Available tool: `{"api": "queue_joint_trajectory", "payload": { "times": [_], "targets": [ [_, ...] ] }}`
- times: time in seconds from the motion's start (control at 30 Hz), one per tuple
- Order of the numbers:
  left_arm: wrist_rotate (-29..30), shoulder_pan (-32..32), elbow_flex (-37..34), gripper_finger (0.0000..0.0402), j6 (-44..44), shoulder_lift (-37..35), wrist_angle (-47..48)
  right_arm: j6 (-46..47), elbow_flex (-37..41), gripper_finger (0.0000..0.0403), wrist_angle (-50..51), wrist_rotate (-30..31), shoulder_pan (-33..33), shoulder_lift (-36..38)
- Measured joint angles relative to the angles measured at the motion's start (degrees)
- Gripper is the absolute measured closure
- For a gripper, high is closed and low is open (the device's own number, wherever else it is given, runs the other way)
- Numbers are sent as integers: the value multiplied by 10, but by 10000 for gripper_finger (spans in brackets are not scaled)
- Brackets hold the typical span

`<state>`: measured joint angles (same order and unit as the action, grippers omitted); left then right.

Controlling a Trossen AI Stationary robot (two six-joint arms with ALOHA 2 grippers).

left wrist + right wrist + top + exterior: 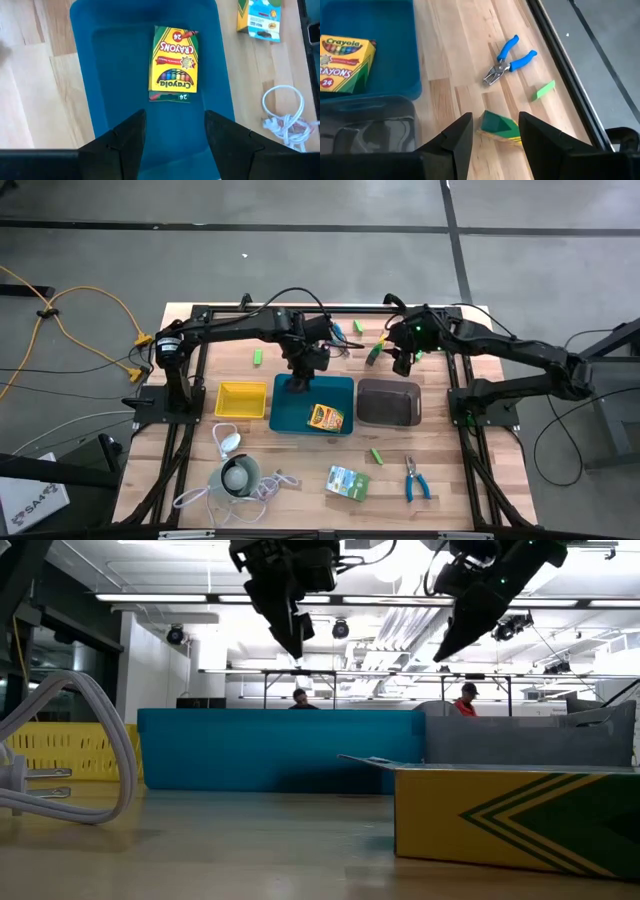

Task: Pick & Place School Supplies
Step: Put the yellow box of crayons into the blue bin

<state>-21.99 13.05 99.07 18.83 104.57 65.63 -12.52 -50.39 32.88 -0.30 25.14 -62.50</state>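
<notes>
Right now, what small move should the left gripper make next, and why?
The left gripper hangs open and empty over the teal tray, where the Crayola crayon box already lies. So it should probably lift clear and head for the lime-green block beyond the yellow tray.

High view: straight down over the whole bench (pixel 300 480), both my arms in it. Low view: at bench height, level across it, very near a crayon box (pixel 520 815), with the room behind. Left wrist view: looks down past my left end effector (pixel 175 137) into the teal tray (pixel 115 75), close. Right wrist view: past my right end effector (pixel 495 137) to the bench and blue-handled tool (pixel 510 60). Both wrist views share the teal tray and its crayon box.
</notes>
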Motion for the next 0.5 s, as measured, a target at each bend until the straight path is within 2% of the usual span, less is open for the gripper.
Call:
{"api": "queue_joint_trajectory", "payload": {
  "times": [0.17, 0.33, 0.4, 0.5],
  "targets": [
    [41, 8, 0, 207, -52, 0, 0, 0, 0, 253, -3, 3, -4, 0],
    [36, 16, 0, 207, -54, 0, 4, 1, 0, 253, -14, 3, -4, 0],
    [7, 16, 0, 207, -44, -1, 18, 1, 0, 253, -14, 3, -4, 0],
    [-71, 16, -11, 207, -11, -14, 22, 2, 0, 253, -14, 3, -4, 0]
  ]
}}
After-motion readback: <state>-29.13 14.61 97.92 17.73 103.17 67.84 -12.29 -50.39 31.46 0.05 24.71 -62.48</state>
